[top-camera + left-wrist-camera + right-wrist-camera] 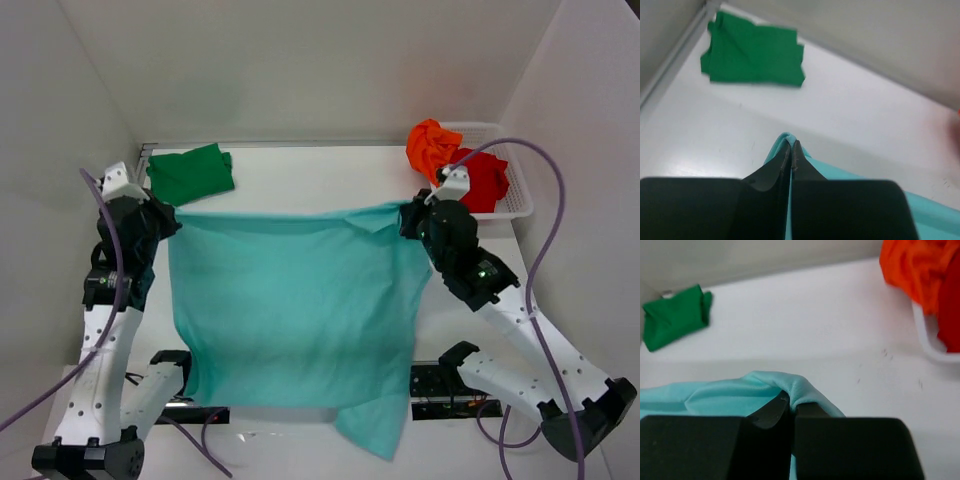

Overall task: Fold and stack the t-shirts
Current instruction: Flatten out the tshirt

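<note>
Closest to us is the light teal t-shirt (pixel 290 300), held up off the table (pixel 300 175) as one wide sheet. Its top edge runs taut and nearly level between the two claws. The cloth below hangs smooth with a few soft creases. The lower edge drops toward the arm bases, and the lower right corner sags further than the rest.

We see the left gripper (pixel 168 222) pinching the shirt's upper left corner. Its wrist view shows the two black fingers pressed together with a small peak of teal cloth caught between them. The right gripper (pixel 408 218) does the same at the upper right corner, its fingers closed tight on a rolled fold of the teal fabric.

Beyond the teal shirt's upper left corner lies the dark green t-shirt (pixel 190 172), folded into a compact, slightly uneven rectangle. It lies flat on the table and clear of the teal cloth.

Beyond the teal shirt's upper right corner stands the white mesh basket (pixel 515 205). It holds two shirts, both crumpled. The bright orange t-shirt (pixel 432 147) is bunched on the side nearer the teal shirt, heaped above the rim. The red t-shirt (pixel 487 182) sits just beside it, lower in the basket and partly hidden by the right arm's wrist.
</note>
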`<state>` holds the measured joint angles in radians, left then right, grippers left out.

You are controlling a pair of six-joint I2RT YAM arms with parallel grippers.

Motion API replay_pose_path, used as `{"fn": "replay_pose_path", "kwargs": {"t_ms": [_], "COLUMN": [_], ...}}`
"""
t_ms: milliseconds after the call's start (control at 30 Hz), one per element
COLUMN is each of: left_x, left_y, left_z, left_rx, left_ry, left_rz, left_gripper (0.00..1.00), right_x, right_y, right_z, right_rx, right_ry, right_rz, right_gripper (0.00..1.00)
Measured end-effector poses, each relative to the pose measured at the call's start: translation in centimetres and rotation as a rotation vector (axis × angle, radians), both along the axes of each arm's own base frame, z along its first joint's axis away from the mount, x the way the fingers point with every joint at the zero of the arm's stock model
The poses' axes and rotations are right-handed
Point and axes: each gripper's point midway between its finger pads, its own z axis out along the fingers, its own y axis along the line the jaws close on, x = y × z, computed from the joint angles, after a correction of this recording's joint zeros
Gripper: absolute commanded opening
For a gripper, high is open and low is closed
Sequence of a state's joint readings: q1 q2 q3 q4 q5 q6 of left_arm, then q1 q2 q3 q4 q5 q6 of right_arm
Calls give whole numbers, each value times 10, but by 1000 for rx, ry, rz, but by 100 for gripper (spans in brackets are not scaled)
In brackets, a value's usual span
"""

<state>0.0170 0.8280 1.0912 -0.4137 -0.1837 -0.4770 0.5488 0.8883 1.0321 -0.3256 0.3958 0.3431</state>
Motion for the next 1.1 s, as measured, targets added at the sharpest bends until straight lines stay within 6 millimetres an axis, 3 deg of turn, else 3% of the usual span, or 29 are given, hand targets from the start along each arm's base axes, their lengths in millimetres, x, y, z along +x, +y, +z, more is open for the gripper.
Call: {"fn": "replay_pose_path", "kwargs": {"t_ms": [33, 67, 100, 233, 367, 467, 733, 900, 1000, 1100], "left_x": [-1, -4, -8, -9, 6, 23, 58, 97, 128, 158], "left_y": [0, 1, 1, 7, 10, 10, 11, 12, 12, 10], "left_z": [-22, -44, -59, -85, -99, -126, -152, -134, -126, -135], "left_rx": [-7, -21, -25, -37, -49, -54, -48, -44, -35, -21], "left_ry": [42, 80, 105, 150, 191, 269, 369, 344, 332, 354], "left_rz": [4, 14, 22, 66, 93, 97, 99, 87, 64, 35], "left_gripper": [0, 0, 0, 0, 0, 0, 0, 0, 0, 0], "right_x": [0, -3, -5, -2, 3, 5, 23, 61, 97, 123], "right_y": [0, 1, 2, 8, 11, 11, 9, 0, -5, -10], "right_z": [-20, -62, -76, -92, -115, -134, -150, -142, -131, -132], "right_rx": [-8, -15, -14, 44, 68, 62, 64, 72, 90, 96], "right_ry": [39, 125, 156, 202, 262, 310, 343, 338, 313, 317], "right_rz": [-4, -8, -9, -27, -55, -76, -134, -195, -217, -232], "right_gripper": [0, 0, 0, 0, 0, 0, 0, 0, 0, 0]}}
